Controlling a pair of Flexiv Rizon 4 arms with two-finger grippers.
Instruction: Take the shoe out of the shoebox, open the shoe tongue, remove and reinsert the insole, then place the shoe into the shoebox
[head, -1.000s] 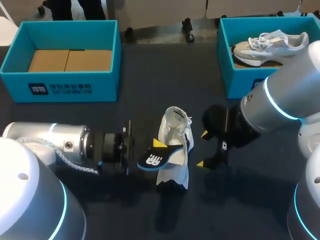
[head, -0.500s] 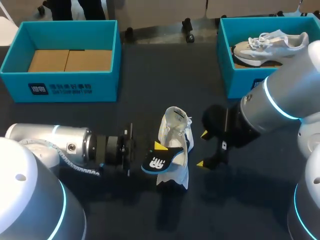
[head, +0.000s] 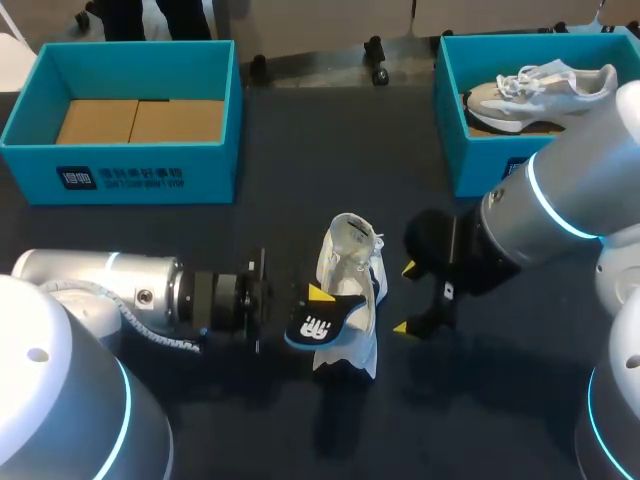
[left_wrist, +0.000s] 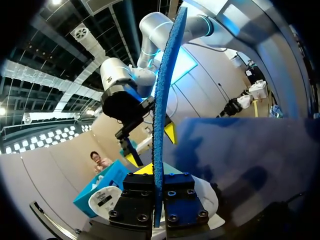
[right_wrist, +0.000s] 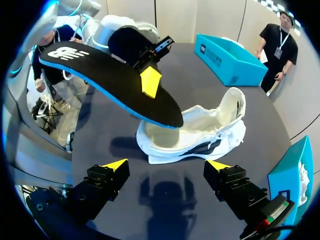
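– Black insole (head: 318, 323), blue underside, pinched edge-on in the left claw (head: 312, 303), over the white sneaker (head: 350, 262).
– Sneaker where?
– Middle of the desk (head: 300, 150), toward the front edge, outside both boxes.
– Right claw (head: 404, 298)?
– Spread, just beside the sneaker, not touching it.
– Boxes?
– Teal shoebox (head: 200, 175) at back left corner, cardboard floor showing. Second shoebox (head: 480, 165) at back right holds the other sneaker (head: 540, 95).
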